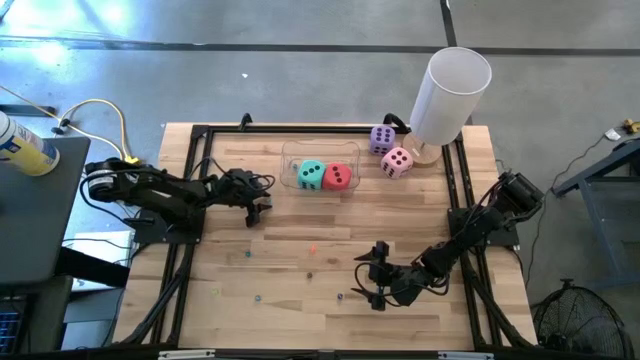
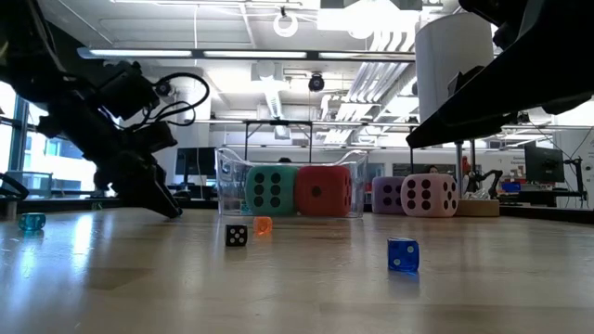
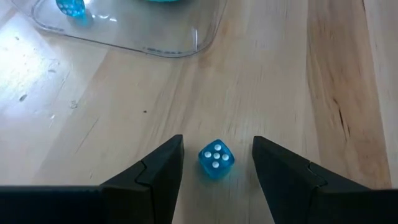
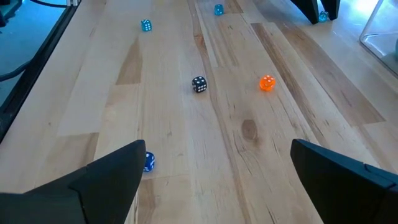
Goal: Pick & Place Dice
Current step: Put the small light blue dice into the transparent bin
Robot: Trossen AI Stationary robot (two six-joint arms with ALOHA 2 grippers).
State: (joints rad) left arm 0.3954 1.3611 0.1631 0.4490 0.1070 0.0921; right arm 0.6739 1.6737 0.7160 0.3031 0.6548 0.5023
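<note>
Half-open left gripper (image 3: 216, 163) down at table (image 1: 300, 310), straddling small blue die (image 3: 216, 160) beside clear tray (image 1: 293, 170), untouched. Teal die (image 1: 311, 174), red die (image 1: 337, 177) inside tray near far edge; purple (image 1: 382, 139), pink (image 1: 397, 162) toward far right corner. Right gripper (image 4: 217, 177) wide apart, empty; its wrist view and the low view catch black (image 4: 199, 84) and orange (image 4: 266, 83) small dice clearly.

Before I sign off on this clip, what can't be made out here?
- Teal die and red die in the clear container: their lower faces, hidden in every view.
- Small dice on the table: too small to count in the high view.
- Purple die: partly hidden behind the pink die, low view.
</note>
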